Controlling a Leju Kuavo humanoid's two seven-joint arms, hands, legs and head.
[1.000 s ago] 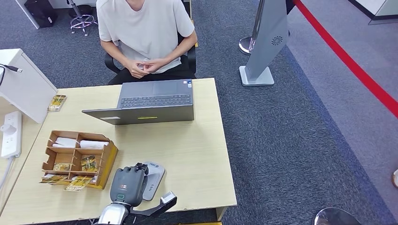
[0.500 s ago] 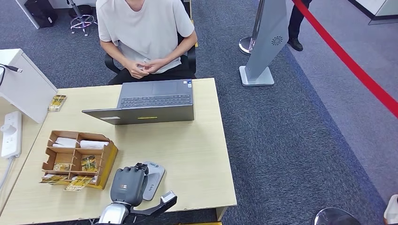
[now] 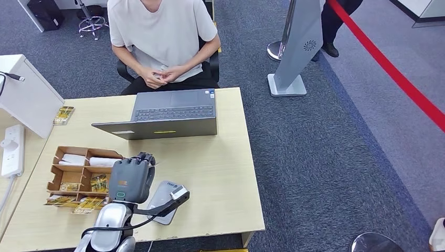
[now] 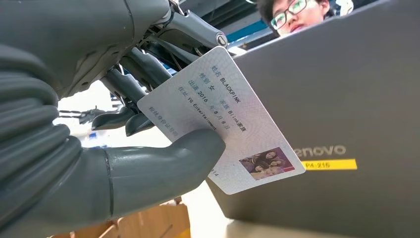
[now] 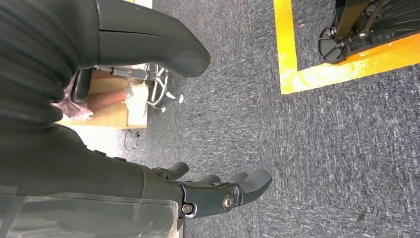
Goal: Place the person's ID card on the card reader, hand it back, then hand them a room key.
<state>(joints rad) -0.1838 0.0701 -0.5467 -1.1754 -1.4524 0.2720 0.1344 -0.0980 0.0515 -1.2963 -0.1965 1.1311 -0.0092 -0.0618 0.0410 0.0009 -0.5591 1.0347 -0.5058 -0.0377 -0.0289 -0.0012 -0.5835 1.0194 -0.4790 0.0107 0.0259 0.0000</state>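
In the left wrist view my left hand (image 4: 99, 148) pinches the white ID card (image 4: 223, 119) between its thumb and fingers; the card carries printed text and a small photo. From the head view that hand (image 3: 130, 179) hovers over the table, just beyond the grey card reader (image 3: 162, 190), and it covers the card. Yellow room key cards (image 3: 98, 182) lie in the wooden organiser (image 3: 122, 181) beside the hand. The person (image 3: 160, 31) sits behind the laptop with hands clasped. My right hand (image 5: 218, 191) hangs by the floor, fingers apart and holding nothing.
An open grey laptop (image 3: 168, 118) stands at the far side of the table, between my hand and the person. A white box (image 3: 26, 94) and a power strip (image 3: 11, 149) sit at the left. A grey sign stand (image 3: 296, 47) and a red barrier belt are at the right.
My left hand has lifted off the card reader and moved forward and slightly left with the ID card, uncovering the reader. A passer-by's legs came into view at the top right.
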